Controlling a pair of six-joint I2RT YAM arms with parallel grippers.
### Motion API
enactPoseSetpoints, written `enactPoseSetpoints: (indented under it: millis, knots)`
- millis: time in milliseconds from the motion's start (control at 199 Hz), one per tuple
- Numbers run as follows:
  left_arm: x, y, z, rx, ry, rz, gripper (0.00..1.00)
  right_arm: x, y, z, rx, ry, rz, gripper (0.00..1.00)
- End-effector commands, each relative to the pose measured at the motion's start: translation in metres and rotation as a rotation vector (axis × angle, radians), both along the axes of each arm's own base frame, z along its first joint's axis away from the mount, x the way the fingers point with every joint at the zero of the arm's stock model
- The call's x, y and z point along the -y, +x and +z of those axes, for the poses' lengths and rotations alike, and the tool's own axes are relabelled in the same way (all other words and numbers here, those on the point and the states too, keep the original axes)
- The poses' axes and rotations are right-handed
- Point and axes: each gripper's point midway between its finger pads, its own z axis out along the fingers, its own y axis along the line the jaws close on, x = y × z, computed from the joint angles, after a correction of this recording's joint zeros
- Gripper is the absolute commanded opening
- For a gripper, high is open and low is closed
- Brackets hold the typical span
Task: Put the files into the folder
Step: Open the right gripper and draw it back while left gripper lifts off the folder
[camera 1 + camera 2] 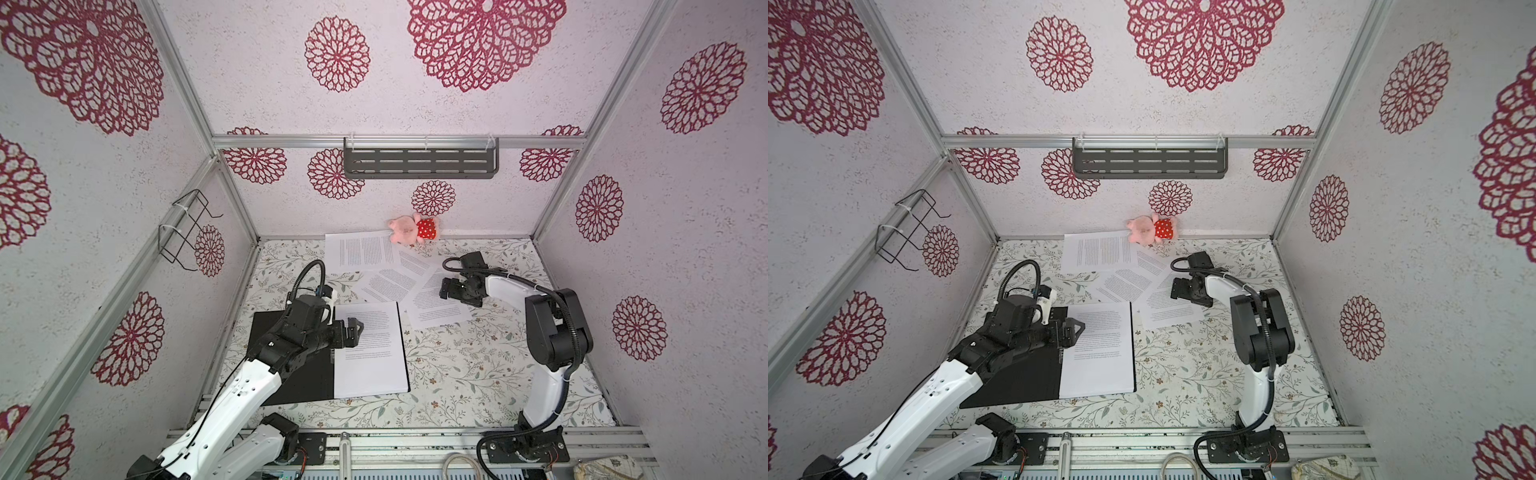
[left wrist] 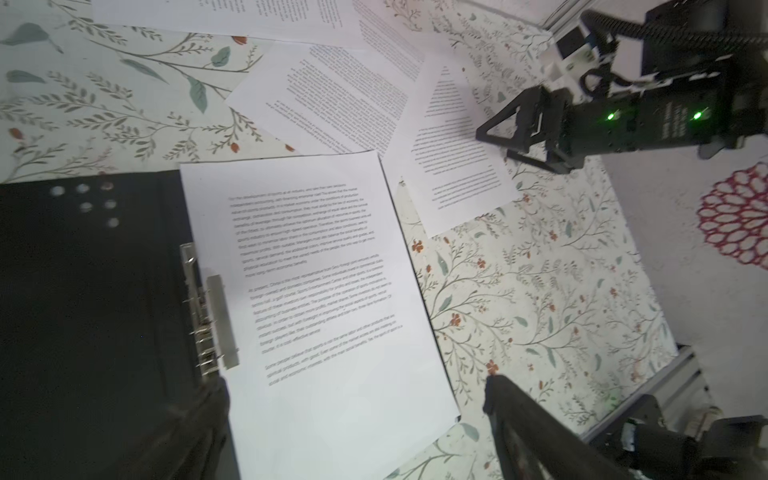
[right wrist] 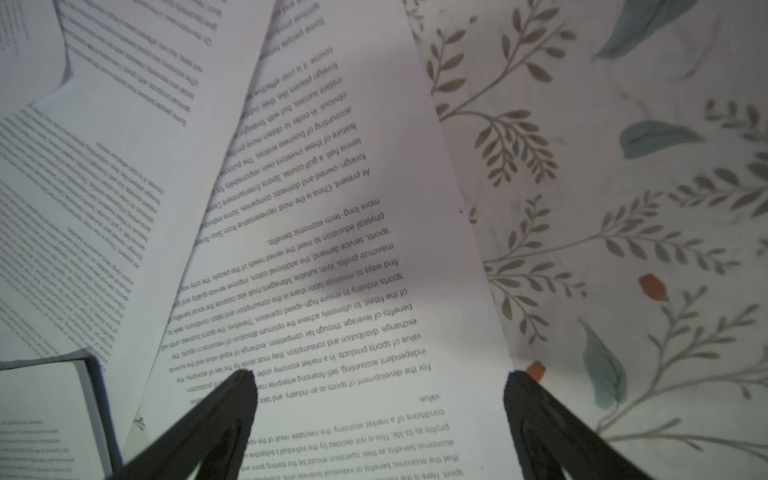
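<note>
The folder lies open on the left of the table, black inside up, its metal spine clip showing. One printed file lies flat on its right half. Three more loose files overlap on the cloth behind it, the farthest by the back wall. My left gripper hovers open over the sheet in the folder, near the spine, with nothing between its fingers. My right gripper is open just above the rightmost loose file, which its fingers straddle near one edge.
A pink plush toy lies at the back wall, touching the farthest sheet. A grey slotted shelf hangs on the back wall and a wire rack on the left wall. Flowered cloth covers the table.
</note>
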Motion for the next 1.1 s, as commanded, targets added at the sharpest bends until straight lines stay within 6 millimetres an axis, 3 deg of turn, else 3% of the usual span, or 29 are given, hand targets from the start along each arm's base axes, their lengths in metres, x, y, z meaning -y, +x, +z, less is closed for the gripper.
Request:
enactPoseSetpoints:
  millis: [0,85,336,502,692,808,903,1004,1099]
  knots:
    - [0.035,0.017,0.022,0.021,-0.116,-0.055,0.99,0.001,-0.004,0.01,0.014,0.022,0.04,0.96]
    - [0.05,0.025,0.02,0.008,-0.101,-0.08,0.99,0.005,-0.014,-0.001,-0.014,0.004,0.031,0.95]
    - [0.093,0.048,0.017,-0.018,-0.093,-0.137,0.99,0.05,-0.056,-0.032,-0.113,-0.24,-0.04,0.94]
    - [0.114,0.057,0.013,-0.037,-0.102,-0.161,0.99,0.051,-0.077,-0.039,-0.132,-0.23,-0.033,0.92]
    - [0.138,0.063,0.013,-0.05,-0.119,-0.198,0.99,0.046,-0.118,-0.047,-0.171,-0.14,-0.021,0.92]
    - [0.165,0.065,0.014,-0.058,-0.141,-0.241,0.99,0.036,-0.141,-0.038,-0.164,-0.042,-0.01,0.92]
    - [0.193,0.065,0.01,-0.076,-0.164,-0.287,0.99,0.033,-0.151,-0.018,-0.125,0.012,-0.006,0.92]
    - [0.221,0.066,-0.001,-0.107,-0.176,-0.323,0.99,0.038,-0.141,0.011,-0.043,0.045,-0.014,0.95]
    - [0.245,0.067,-0.015,-0.139,-0.192,-0.348,0.99,0.058,-0.119,0.029,0.01,0.068,-0.076,0.98]
